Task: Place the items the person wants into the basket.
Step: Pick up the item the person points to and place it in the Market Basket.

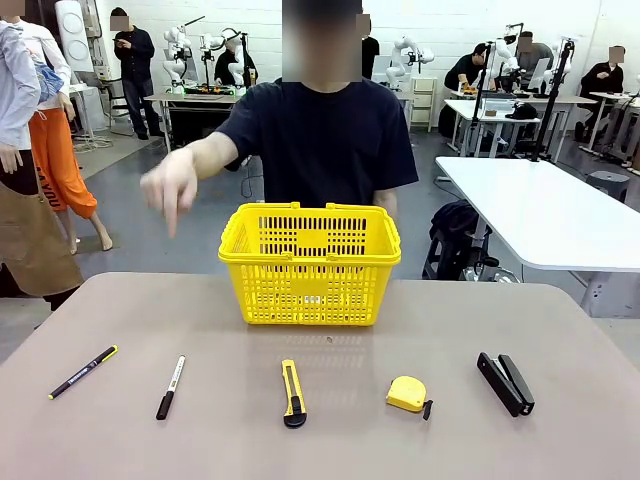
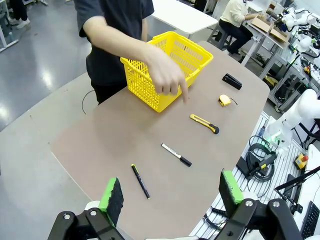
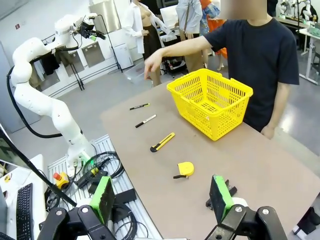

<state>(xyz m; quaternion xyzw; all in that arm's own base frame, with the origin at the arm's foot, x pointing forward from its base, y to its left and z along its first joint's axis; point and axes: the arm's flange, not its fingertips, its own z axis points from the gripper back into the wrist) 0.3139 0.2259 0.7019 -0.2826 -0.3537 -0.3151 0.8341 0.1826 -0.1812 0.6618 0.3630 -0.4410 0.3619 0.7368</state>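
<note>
The yellow basket (image 1: 310, 265) (image 2: 167, 67) (image 3: 210, 102) stands at the far middle of the table in front of the person. Nearer lie, in a row, the black pen with yellow accents (image 1: 83, 372) (image 2: 140, 181) (image 3: 139, 106), the black marker (image 1: 171, 386) (image 2: 176, 154) (image 3: 145, 121) and the yellow-and-black utility knife (image 1: 292, 393) (image 2: 204, 123) (image 3: 162, 142). The person's hand (image 1: 170, 190) (image 2: 167, 75) (image 3: 150, 62) points down over the table's left part, above the pen and marker side. My left gripper (image 2: 171, 192) and right gripper (image 3: 161, 197) hang open high off the table, holding nothing.
A yellow tape measure (image 1: 407, 394) (image 2: 224, 100) (image 3: 185, 169) and a black stapler (image 1: 505, 383) (image 2: 232, 81) lie to the right of the knife. A white table (image 1: 545, 210) stands at the back right. People and other tables fill the room behind.
</note>
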